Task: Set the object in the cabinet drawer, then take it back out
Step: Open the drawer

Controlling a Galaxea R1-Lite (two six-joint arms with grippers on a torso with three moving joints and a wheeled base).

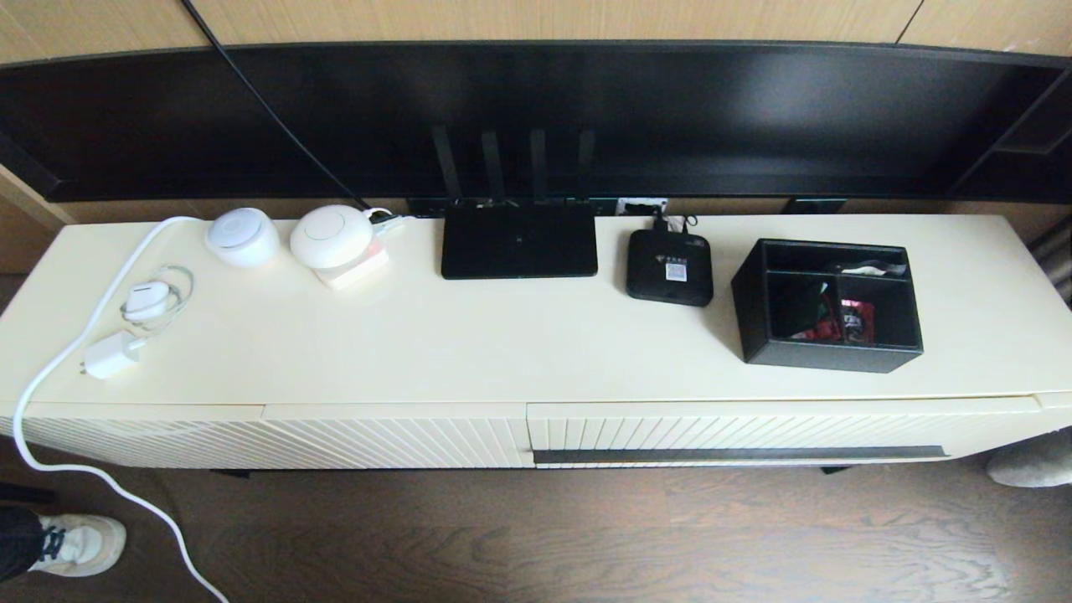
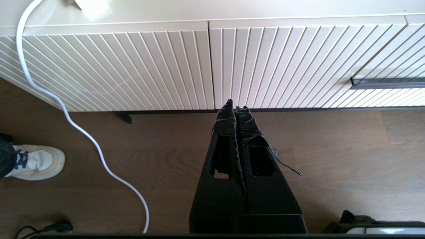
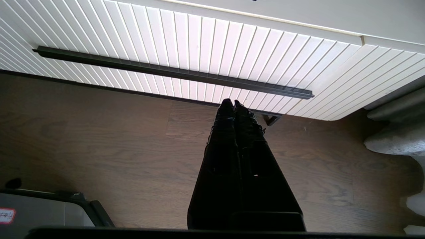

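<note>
Long cream cabinet top (image 1: 536,352). Wide cream ribbed drawer (image 1: 754,431) with dark handle strip (image 3: 172,73) closed, below black three-compartment organizer box (image 1: 827,303) standing on top's right part. Left gripper (image 2: 236,107) and right gripper (image 3: 230,102) low over wood floor before cabinet front, fingers pressed together, empty.

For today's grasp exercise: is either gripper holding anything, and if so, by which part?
Nothing is held. The left gripper and right gripper are both shut on nothing, low before the cabinet front. The box stands untouched on the cabinet top.
</note>
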